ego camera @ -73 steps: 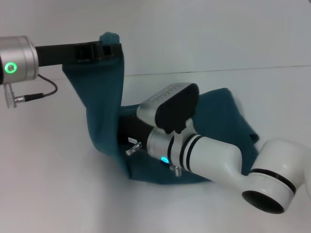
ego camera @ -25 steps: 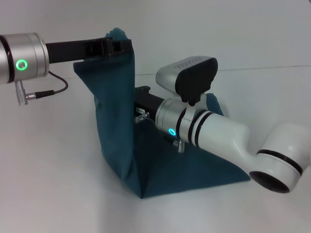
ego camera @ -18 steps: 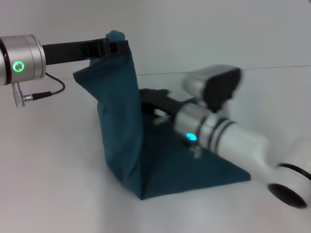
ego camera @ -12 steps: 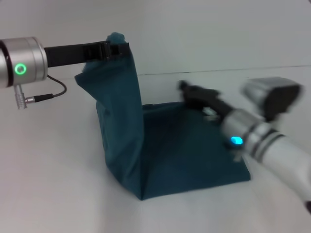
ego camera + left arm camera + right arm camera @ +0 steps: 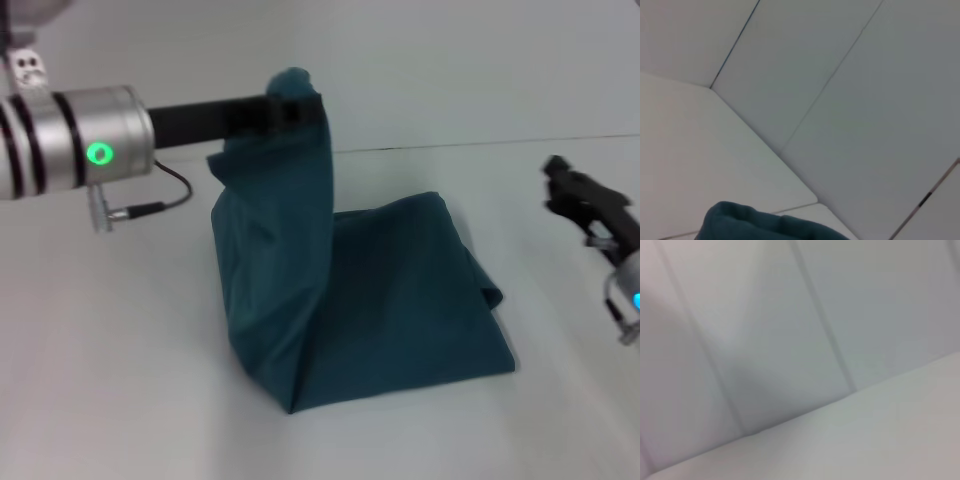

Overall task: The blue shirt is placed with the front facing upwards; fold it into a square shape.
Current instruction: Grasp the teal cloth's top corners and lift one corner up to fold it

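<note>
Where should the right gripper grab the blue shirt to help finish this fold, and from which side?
Probably the loose corner of the blue shirt on the robot's right, where the cloth bunches into a raised fold. The right gripper sits off that side, clear of the cloth, so coming in from the right looks shortest. The left gripper already holds the other end lifted above the table.

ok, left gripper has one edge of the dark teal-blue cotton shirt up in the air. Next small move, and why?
Probably carry the left gripper toward the robot's right and lower it, laying the lifted flap over the flat half. The dark teal-blue cotton shirt hangs from it above the white table, and the right gripper is off to the side, clear of the cloth.
</note>
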Motion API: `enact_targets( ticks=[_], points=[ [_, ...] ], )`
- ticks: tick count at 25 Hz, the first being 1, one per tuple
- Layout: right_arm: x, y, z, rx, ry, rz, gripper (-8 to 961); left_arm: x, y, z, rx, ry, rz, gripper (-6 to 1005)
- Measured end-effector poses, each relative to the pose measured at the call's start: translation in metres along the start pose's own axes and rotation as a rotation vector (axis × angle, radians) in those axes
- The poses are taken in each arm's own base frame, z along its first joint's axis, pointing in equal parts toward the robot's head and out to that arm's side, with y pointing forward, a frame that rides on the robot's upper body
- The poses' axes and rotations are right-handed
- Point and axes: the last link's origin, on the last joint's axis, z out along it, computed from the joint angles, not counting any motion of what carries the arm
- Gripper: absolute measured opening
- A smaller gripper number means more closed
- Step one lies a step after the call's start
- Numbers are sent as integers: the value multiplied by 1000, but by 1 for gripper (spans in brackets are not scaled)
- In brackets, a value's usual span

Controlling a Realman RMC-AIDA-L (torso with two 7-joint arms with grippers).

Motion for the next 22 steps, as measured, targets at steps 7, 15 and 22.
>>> enact_targets(
  ticks=[7, 15, 22],
  points=[
    [-4, -23, -11, 68, 3, -15, 2, -18, 8, 31, -69, 14, -13, 41],
    [-3, -27, -13, 83, 17, -27, 5, -41, 17, 71, -89, -39, -20, 41],
    [-2, -26, -9, 83, 36, -41, 7, -49, 21, 93, -71, -68, 1, 40]
  ],
)
